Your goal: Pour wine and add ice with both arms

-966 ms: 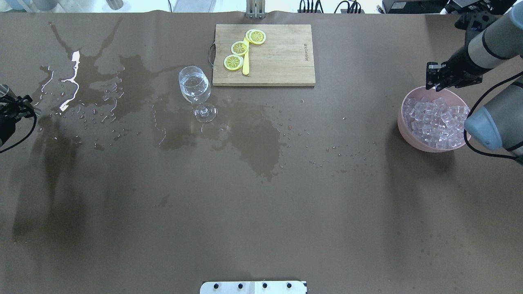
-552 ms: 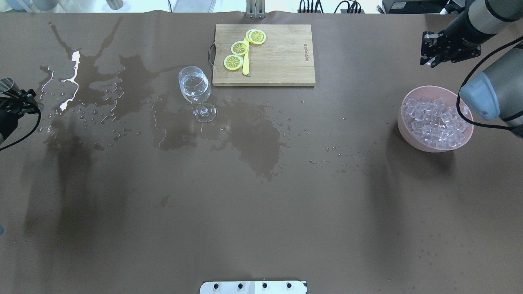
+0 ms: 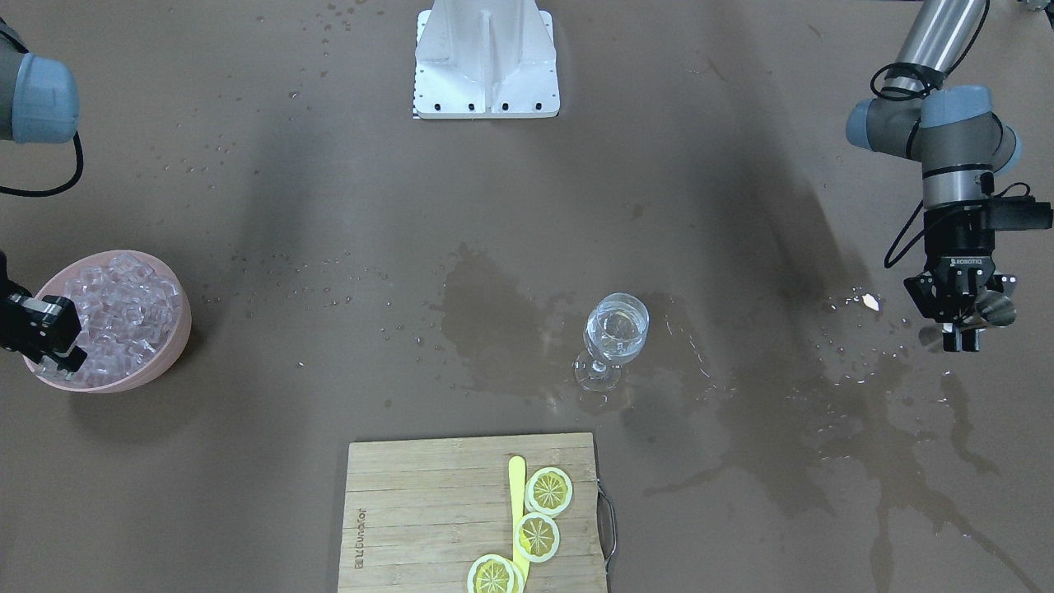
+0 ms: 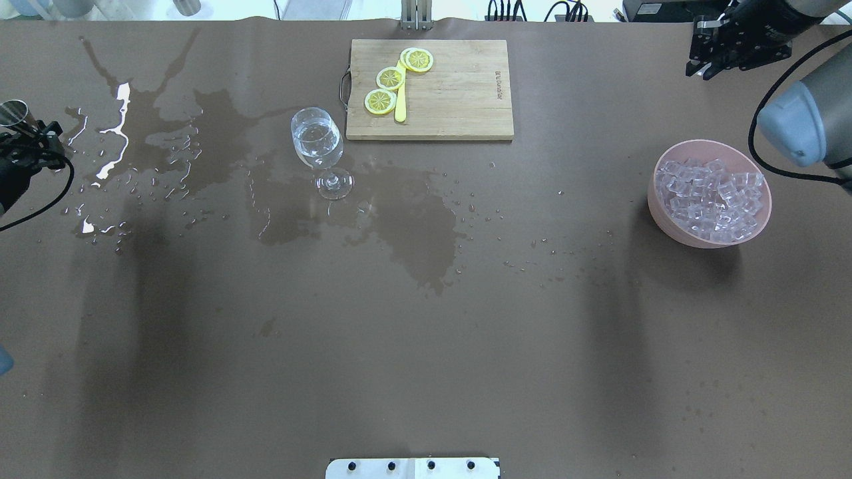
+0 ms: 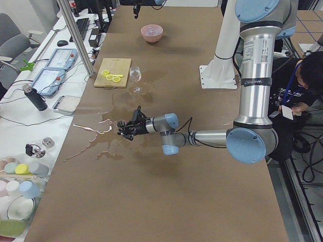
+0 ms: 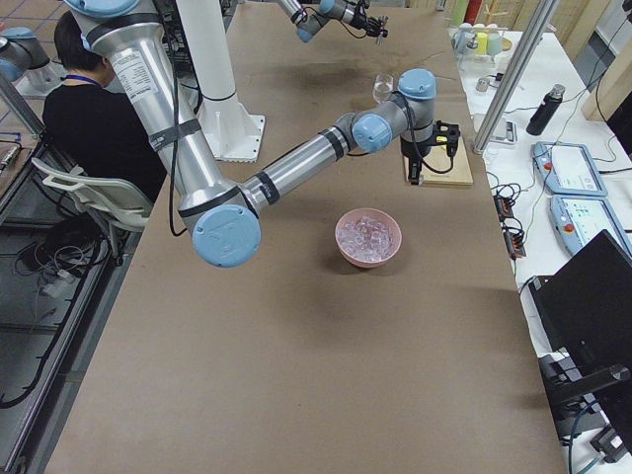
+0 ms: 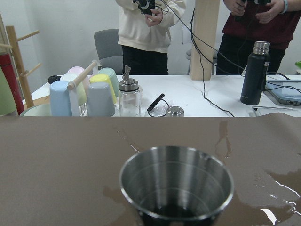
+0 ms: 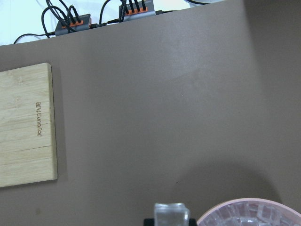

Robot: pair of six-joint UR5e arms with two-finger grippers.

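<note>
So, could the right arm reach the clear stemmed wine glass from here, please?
Probably yes: the right gripper, shut on a clear ice cube, is raised, and only the flat wooden chopping board lies towards the wine glass; the left gripper with its steel cup is far aside.

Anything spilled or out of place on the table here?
Yes, a spill. A dark wet patch spreads over the table cover beside the wine glass, and glossy puddles and droplets lie near the left gripper, which holds a metal cup. Nothing else looks askew.
</note>
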